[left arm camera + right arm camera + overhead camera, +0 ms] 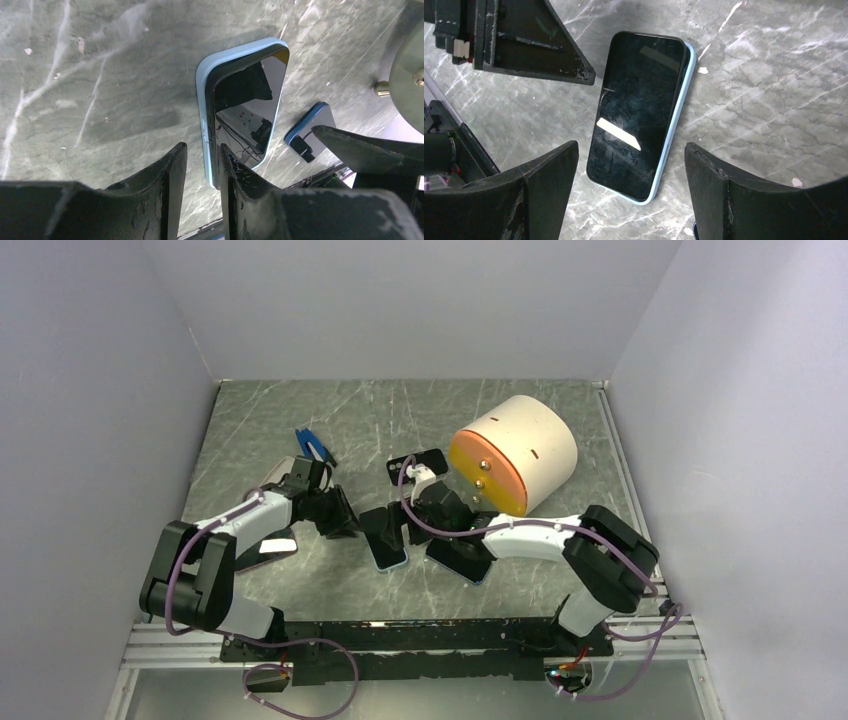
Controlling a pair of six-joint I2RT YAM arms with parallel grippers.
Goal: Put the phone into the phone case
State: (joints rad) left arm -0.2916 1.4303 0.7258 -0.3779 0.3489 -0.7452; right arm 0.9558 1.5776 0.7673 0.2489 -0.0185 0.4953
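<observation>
A black phone lies screen up in a light blue phone case on the marble table, between my two grippers. The case's rim shows along one long side and one end of the phone. My left gripper is low at the phone's near corner. Its jaws stand a narrow gap apart, the case's edge lies in that gap, and one finger overlaps the screen. My right gripper hovers over the phone's other end, wide open and holding nothing. From above, the left gripper and right gripper flank the phone.
A second dark phone with a blue edge lies beneath the right arm. A black phone-like slab and a big cream cylinder with an orange face stand behind. A blue tool sits at the back left.
</observation>
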